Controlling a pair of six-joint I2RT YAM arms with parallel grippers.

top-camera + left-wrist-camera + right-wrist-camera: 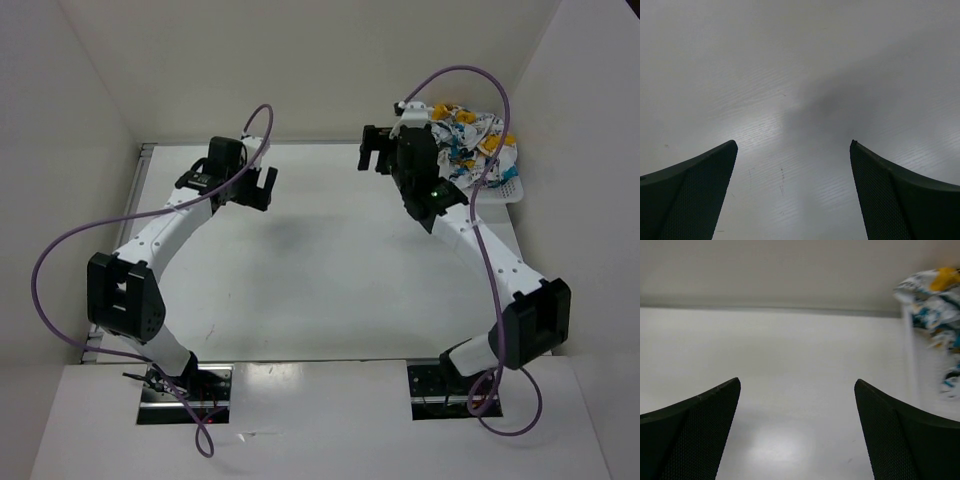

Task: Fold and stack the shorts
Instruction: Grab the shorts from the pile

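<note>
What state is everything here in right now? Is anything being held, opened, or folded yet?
left end effector: open, empty, over the bare table.
right end effector: open, empty, near the basket, not touching the shorts.
shorts: crumpled in a heap, not yet folded, lying in the basket.
basket: at the table's far right corner, holding the shorts.

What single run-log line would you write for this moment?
shorts: heaped in basket, unfolded | left fingers: open, empty | right fingers: open, empty
</note>
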